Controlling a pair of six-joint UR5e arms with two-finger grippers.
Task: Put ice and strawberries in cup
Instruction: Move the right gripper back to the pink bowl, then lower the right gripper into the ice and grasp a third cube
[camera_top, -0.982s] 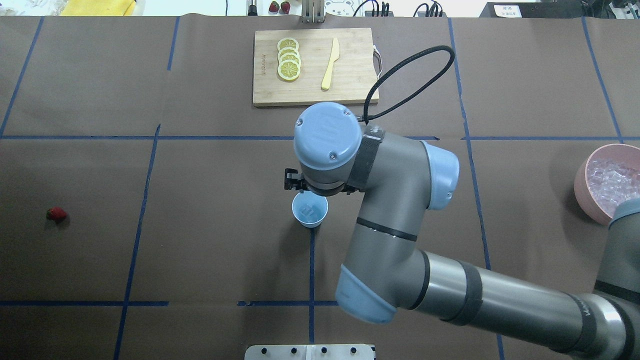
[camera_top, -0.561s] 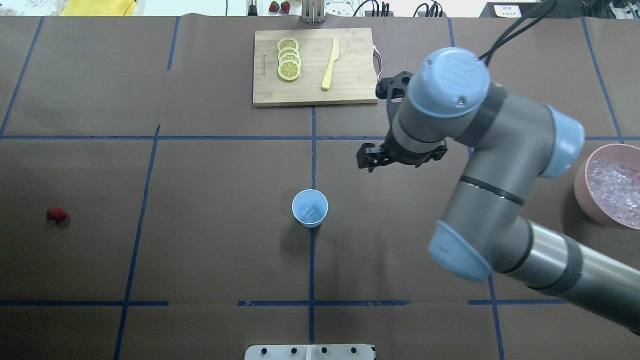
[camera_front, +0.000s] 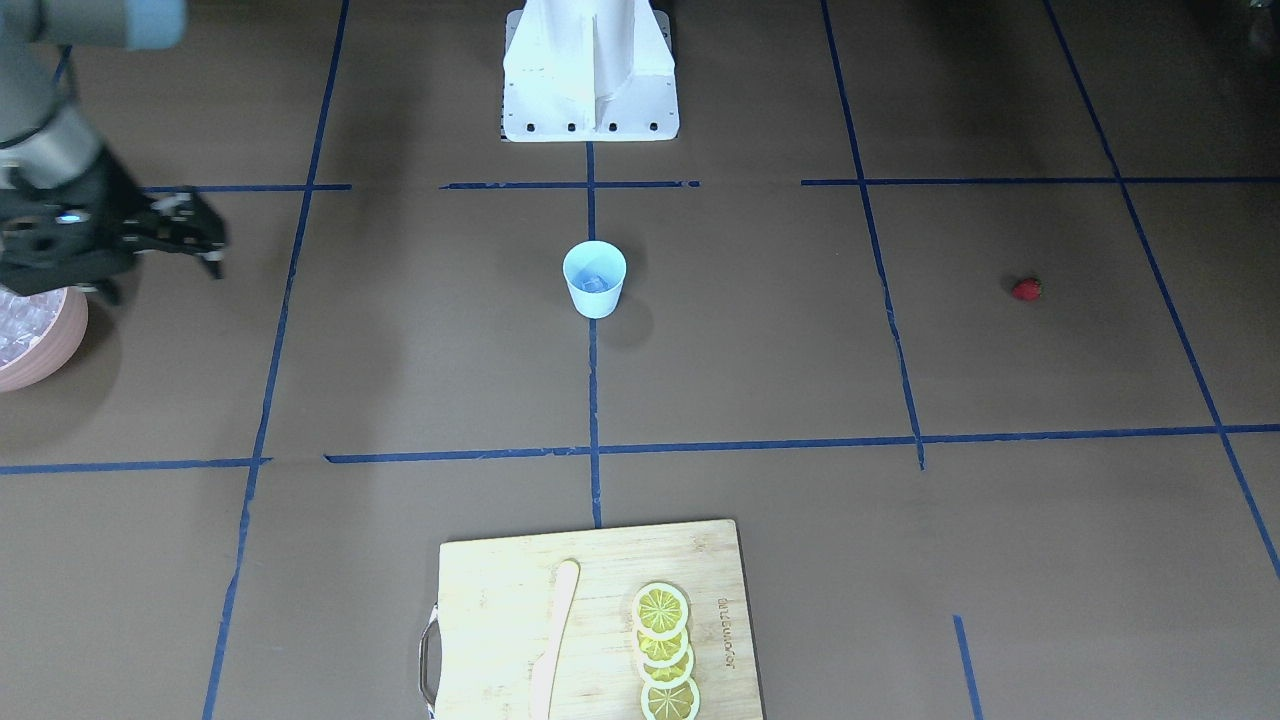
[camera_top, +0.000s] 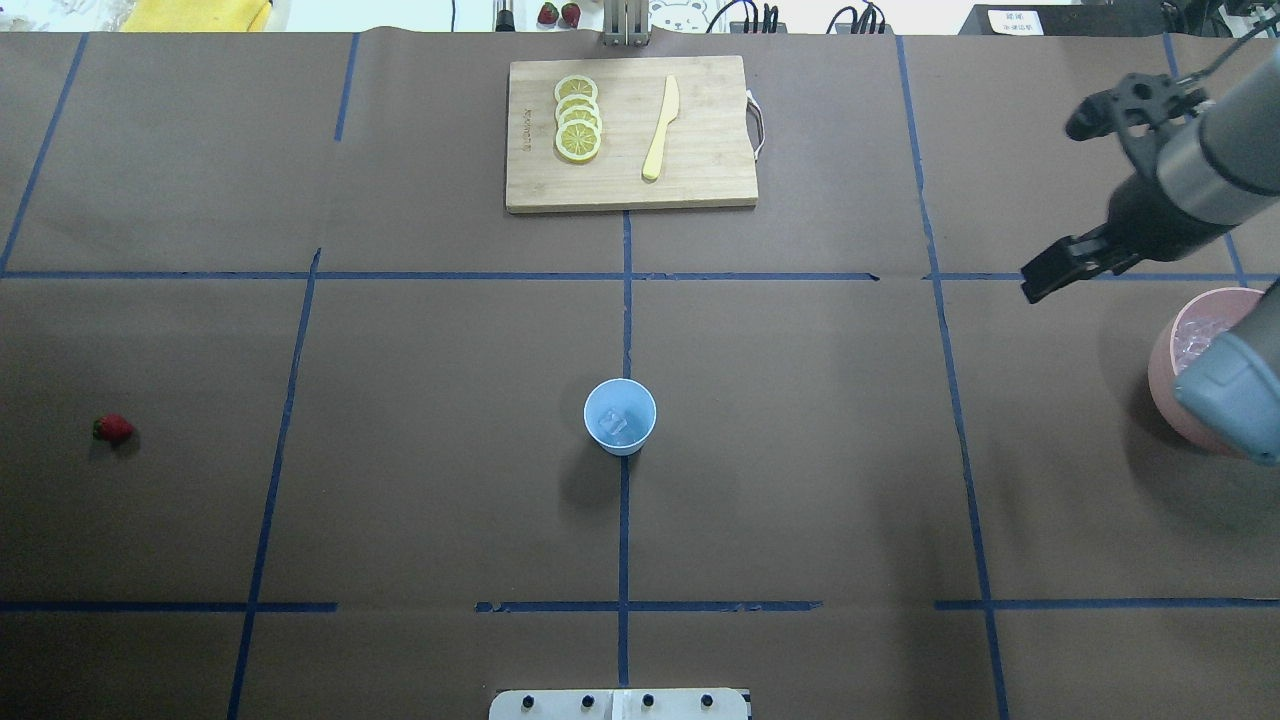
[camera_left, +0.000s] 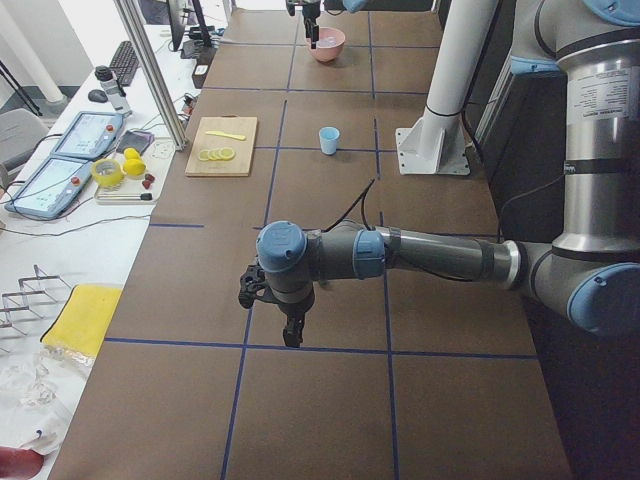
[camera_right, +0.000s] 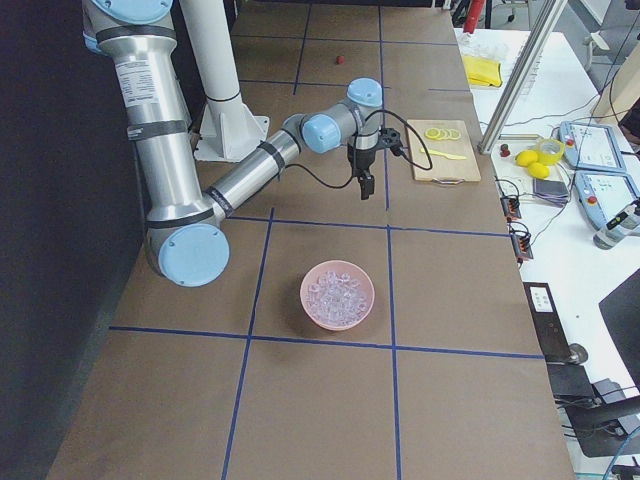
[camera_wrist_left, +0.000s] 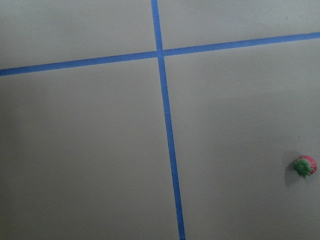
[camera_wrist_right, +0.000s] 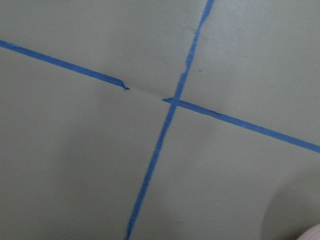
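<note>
The right gripper (camera_top: 1035, 285) has swung from the cup (camera_top: 620, 440) out to its two o'clock, near the pink bowl (camera_top: 1162, 385) of ice (camera_top: 1195, 335); I cannot tell whether its fingers are parted. The cup, one cube (camera_top: 613, 421) inside, and the strawberry (camera_top: 113, 429) at its nine o'clock haven't moved.

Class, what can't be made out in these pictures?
- Ice count in the cup: too small, translucent, overhead view.
- Pink bowl: overhead view, right arm covers part of it.
- Left gripper: out of sight overhead, exterior left view only.
</note>
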